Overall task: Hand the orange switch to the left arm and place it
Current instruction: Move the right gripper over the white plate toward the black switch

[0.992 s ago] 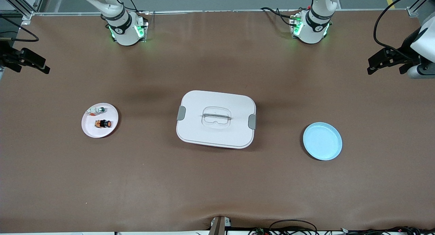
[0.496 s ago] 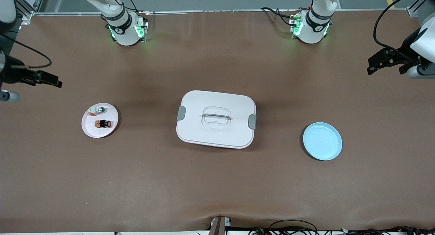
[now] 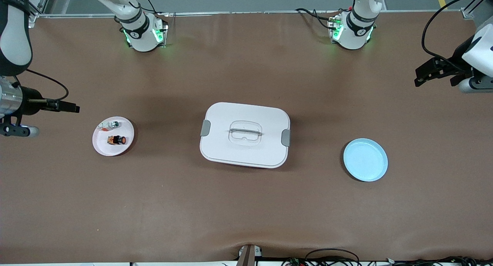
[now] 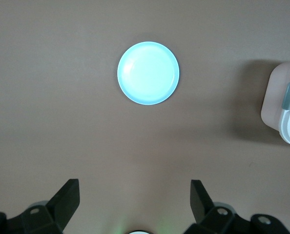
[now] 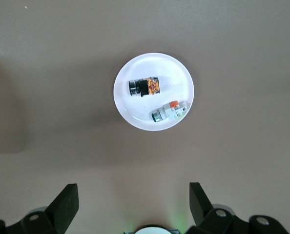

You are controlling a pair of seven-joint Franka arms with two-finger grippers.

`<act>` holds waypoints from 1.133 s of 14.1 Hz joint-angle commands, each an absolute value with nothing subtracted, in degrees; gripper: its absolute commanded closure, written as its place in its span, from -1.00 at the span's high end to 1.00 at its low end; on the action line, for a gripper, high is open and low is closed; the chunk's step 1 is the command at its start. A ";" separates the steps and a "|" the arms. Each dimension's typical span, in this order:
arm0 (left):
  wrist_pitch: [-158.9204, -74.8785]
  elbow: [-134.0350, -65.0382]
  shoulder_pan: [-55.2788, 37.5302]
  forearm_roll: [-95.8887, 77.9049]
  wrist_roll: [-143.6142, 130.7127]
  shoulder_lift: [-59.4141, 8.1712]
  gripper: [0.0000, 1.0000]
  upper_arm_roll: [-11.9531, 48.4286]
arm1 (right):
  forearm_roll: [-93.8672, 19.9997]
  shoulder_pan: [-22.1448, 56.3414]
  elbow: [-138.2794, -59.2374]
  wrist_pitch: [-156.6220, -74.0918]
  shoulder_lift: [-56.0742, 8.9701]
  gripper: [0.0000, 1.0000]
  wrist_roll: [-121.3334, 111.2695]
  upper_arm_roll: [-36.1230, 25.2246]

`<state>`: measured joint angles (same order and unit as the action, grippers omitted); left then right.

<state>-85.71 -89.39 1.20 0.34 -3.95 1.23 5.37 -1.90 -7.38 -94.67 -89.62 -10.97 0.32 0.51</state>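
- On the brown table (image 3: 246, 212), taking twelve o'clock as pointing toward the robots' bases, one box (image 3: 231, 150) sits at the middle, white with its lid on and a grey clip at each end.
- Two plates: one white plate (image 3: 100, 146) at the box's nine o'clock, toward the right arm's end, and one light blue plate (image 3: 366, 160) at roughly its three o'clock, toward the left arm's end, with nothing on it.
- Two small parts lie on the white plate: the orange switch (image 3: 117, 140) near its middle, lying on its side, and a white-grey part (image 3: 111, 124) at the plate's twelve o'clock, apart from the switch.
- Two arms, two grippers.
- The right gripper (image 3: 73, 108) hangs over bare table at about ten o'clock from the white plate, its fingers (image 5: 67, 202) spread wide with nothing between them.
- The left gripper (image 3: 421, 75) waits over the table's edge at about two o'clock from the blue plate, jaws likewise released and bare.
- Against a second ago, the right gripper has swung in from the table's edge toward the white plate; the left gripper has barely shifted; box, plates and both parts lie where they were.
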 commanded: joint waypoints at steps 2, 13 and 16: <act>-86.22 -89.03 1.23 1.32 -2.46 0.88 1.00 5.45 | -2.20 -8.00 -93.25 -93.07 -15.99 1.00 -0.35 1.14; -86.66 -89.03 1.23 1.23 -2.64 0.00 1.00 5.45 | -3.08 -8.26 -102.21 -105.11 -17.49 1.00 -0.44 1.23; -86.75 -89.03 1.14 1.23 -2.64 -0.79 1.00 5.45 | -3.16 -9.14 -108.35 -111.16 -16.97 1.00 -2.19 1.23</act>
<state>-86.40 -89.40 1.20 0.34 -3.95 -0.27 5.37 -2.27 -7.69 -103.45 -107.19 -18.36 -0.30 0.72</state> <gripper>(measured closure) 0.000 0.000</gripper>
